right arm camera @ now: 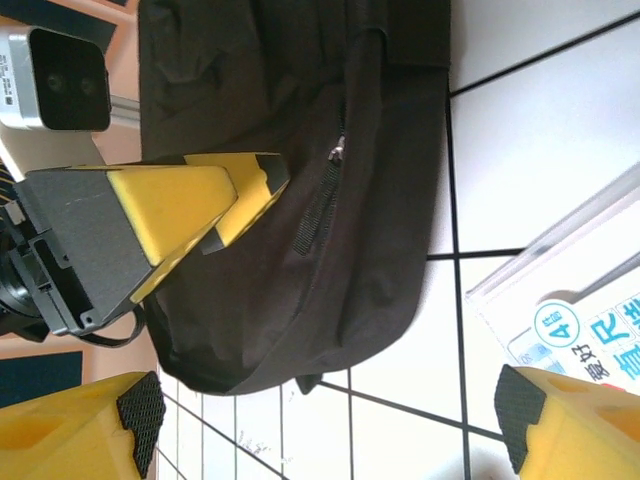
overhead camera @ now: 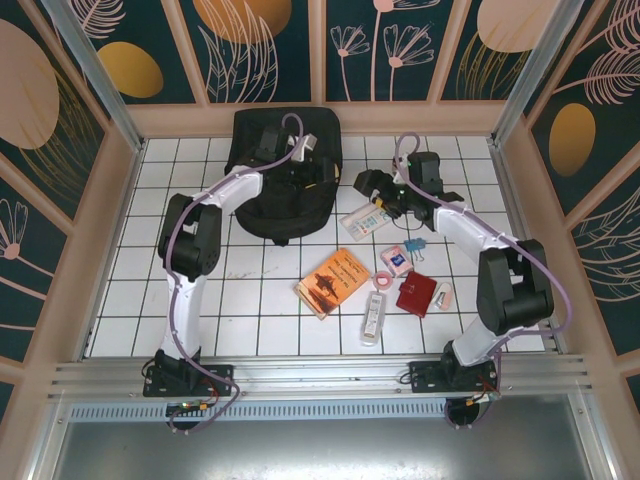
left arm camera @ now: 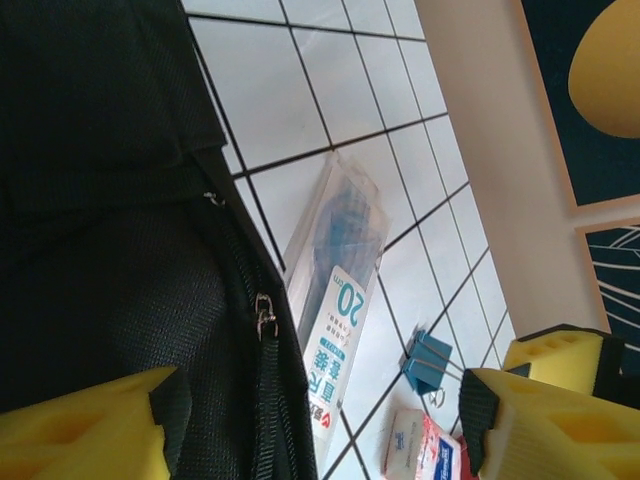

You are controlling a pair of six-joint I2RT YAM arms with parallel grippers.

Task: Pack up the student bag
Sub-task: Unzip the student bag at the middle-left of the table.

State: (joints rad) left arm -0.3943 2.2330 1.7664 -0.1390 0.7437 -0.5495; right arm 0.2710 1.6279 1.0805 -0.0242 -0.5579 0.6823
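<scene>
Yellow fingers (left arm camera: 80,430) of the left gripper (left arm camera: 310,435) frame the foreground, jaws standing wide apart and holding nothing. Between them lies the black fabric of the student bag (left arm camera: 100,200), with a zip pull (left arm camera: 265,318) on its seam. Opposite, the right gripper (right arm camera: 325,430) is likewise well open and empty. It hovers just beside the same flank of the bag, and one left finger crosses its view above the fabric.

Beyond the bag's edge, a clear ruler pack (left arm camera: 335,300) lies just beside it, then a blue binder clip (left arm camera: 428,362). An orange book (overhead camera: 333,283) and a dark-red wallet (overhead camera: 416,294) lie nearer the arm bases.

Bag position: flat on the tiled table (overhead camera: 200,290), against the far wall, left of centre. Long axis: far wall to arm bases, rounded end toward the arms; the zips appear shut.

Hazards, as judged:
- The jaws may pinch loose cloth rather than the pull, which would drag the soft bag instead of opening it.
- The two grippers, near each other, may collide.
- The ruler pack may be shoved aside.
</scene>
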